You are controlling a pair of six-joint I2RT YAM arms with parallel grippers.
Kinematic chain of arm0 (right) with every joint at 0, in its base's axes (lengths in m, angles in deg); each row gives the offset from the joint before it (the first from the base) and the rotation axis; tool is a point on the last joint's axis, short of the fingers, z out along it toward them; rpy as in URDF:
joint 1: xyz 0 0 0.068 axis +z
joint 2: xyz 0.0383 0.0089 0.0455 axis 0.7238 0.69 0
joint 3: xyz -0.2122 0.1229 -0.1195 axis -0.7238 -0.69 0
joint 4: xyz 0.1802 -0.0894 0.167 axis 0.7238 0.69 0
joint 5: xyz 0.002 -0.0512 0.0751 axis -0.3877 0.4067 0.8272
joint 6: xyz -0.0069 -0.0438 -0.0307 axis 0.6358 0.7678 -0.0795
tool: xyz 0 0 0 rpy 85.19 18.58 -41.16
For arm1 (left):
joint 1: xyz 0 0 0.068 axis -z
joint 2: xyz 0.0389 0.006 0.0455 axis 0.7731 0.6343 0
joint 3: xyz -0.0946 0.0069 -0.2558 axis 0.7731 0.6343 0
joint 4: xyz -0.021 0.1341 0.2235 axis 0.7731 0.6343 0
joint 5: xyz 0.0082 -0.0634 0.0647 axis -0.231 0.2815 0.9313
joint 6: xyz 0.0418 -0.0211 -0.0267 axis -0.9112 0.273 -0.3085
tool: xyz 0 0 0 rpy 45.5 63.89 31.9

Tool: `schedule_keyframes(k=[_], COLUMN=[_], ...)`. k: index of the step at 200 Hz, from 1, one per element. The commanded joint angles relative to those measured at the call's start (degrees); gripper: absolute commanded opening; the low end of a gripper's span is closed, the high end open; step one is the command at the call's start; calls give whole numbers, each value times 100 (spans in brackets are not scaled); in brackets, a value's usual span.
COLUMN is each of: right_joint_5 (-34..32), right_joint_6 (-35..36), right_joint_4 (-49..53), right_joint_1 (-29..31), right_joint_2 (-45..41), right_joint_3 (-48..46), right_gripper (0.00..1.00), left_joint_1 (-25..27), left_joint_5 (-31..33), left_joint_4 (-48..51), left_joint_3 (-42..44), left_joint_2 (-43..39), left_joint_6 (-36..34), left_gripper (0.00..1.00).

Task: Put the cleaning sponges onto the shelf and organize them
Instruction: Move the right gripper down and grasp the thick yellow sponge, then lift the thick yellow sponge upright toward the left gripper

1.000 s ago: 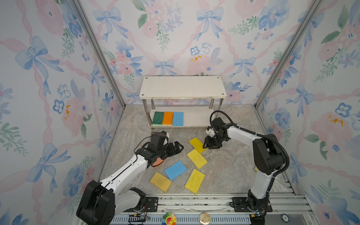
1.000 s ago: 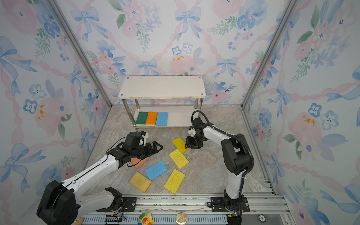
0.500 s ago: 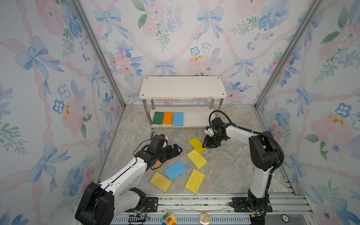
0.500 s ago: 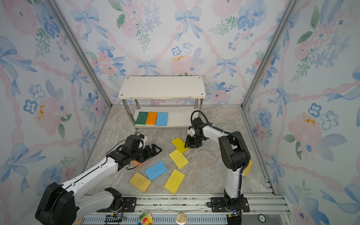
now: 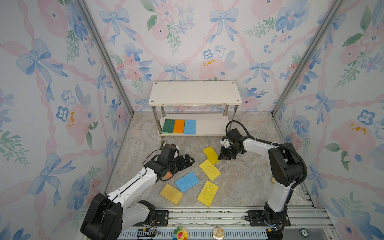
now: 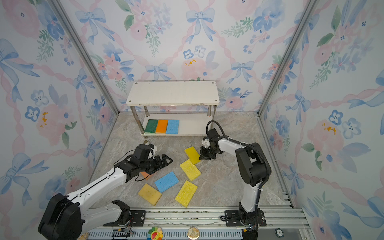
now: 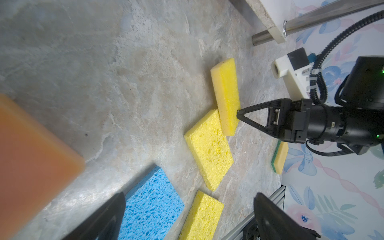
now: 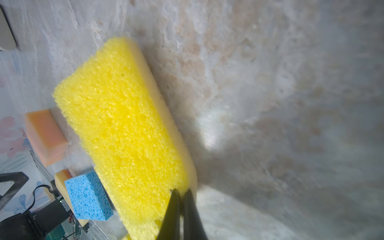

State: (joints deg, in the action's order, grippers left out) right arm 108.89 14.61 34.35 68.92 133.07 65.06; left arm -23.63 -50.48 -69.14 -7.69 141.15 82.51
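My right gripper (image 5: pixel 220 158) is shut on the near edge of a yellow sponge (image 5: pixel 211 154), which lies tilted with one end on another yellow sponge (image 5: pixel 209 169). In the right wrist view the fingertips (image 8: pixel 175 199) pinch that edge. My left gripper (image 5: pixel 188 161) hangs open and empty over the floor, above an orange sponge (image 5: pixel 168 175) half hidden by the arm. The shelf (image 5: pixel 195 93) stands at the back. Green (image 5: pixel 168 126), orange (image 5: pixel 179 126) and blue (image 5: pixel 190 126) sponges lie side by side on its lower board (image 5: pixel 212 126).
On the floor in front lie a blue sponge (image 5: pixel 187 181), a yellow one (image 5: pixel 207 193) and a pale yellow one (image 5: pixel 171 193). A green-backed yellow sponge (image 7: pixel 280 158) lies by the right wall behind the right arm. A metal rail (image 5: pixel 207 216) runs along the front.
My right gripper has closed on the yellow sponge's edge. The left arm has sunk slightly and stays open.
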Motion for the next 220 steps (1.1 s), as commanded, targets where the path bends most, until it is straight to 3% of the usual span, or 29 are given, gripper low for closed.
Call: schedule_keyframes(k=[1,88,139,151,168,187,208,220], right_joint_5=[-120,-165,-319,-338,-382,-376,-232,-207], right_joint_6=[-453,-1193,-1259,-1411,-1439,-1491,-1431,-1330], right_joint_4=[-160,644,984,1034,1116,1071,1058,1150], right_joint_1=[-18,758,1343,1431,1511,1549,1519,1456], right_joint_2=[-616,-1978,-2046,-2030,-2002,-1999,-2009,-2071], right_joint_3=[-184,6,496,575,650,620,616,638], right_gripper=[3,2,2,2,3,6,24,35], left_joint_1=[17,42,68,73,74,57,2,-61], left_joint_5=[-105,-1356,-1472,-1450,-1431,-1307,-1304,-1455], left_joint_4=[-255,-3349,-3349,-3349,-3349,-3239,-3096,-3090], left_joint_3=[-86,-180,-464,-460,-497,-538,-589,-612], left_joint_2=[102,857,1266,1341,1388,1321,1289,1329], left_joint_6=[-26,1105,1096,1131,1143,1039,821,731], left_gripper=[98,94,82,75,53,35,6,0])
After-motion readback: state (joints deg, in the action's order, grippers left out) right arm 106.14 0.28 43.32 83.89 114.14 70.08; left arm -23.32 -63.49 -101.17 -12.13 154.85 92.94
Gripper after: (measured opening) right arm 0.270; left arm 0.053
